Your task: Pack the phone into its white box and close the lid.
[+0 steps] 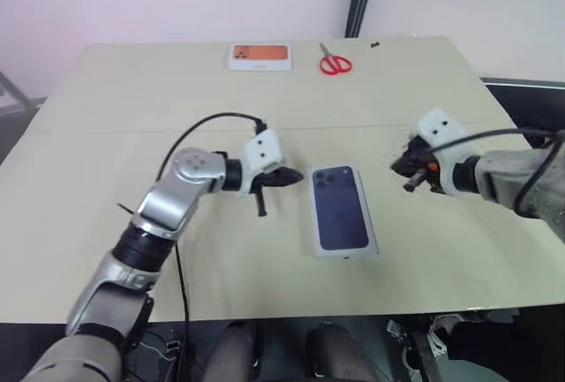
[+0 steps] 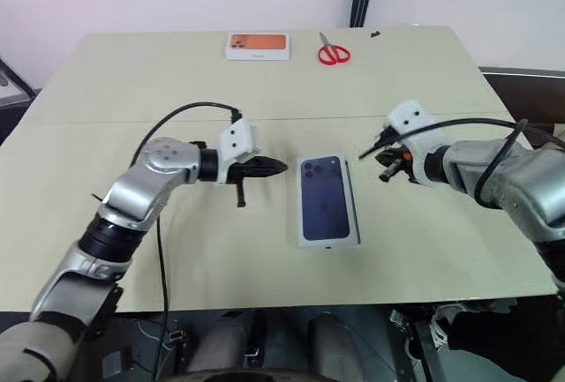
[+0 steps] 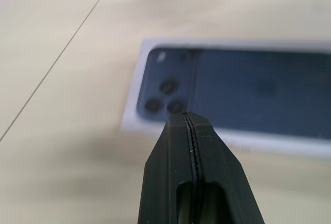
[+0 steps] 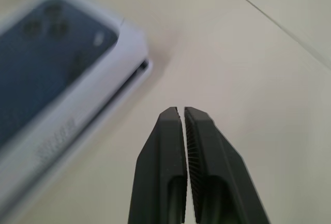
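The lid (image 1: 343,212), white with a dark blue phone picture on its outer face, sits on the white box (image 4: 135,80) at the middle of the beige table (image 1: 106,135); the right wrist view shows a thin seam between lid and tray along one side. The left gripper (image 1: 296,176) hovers just left of the box's camera-picture corner, its two black fingers (image 3: 194,146) pressed together with nothing between them. The right gripper (image 2: 364,153) hangs off the box's right side, apart from it, its fingers likewise clenched on nothing. At the table's far edge lie a white box with an orange picture (image 1: 259,56) and, beside it, red-handled scissors (image 1: 335,61).
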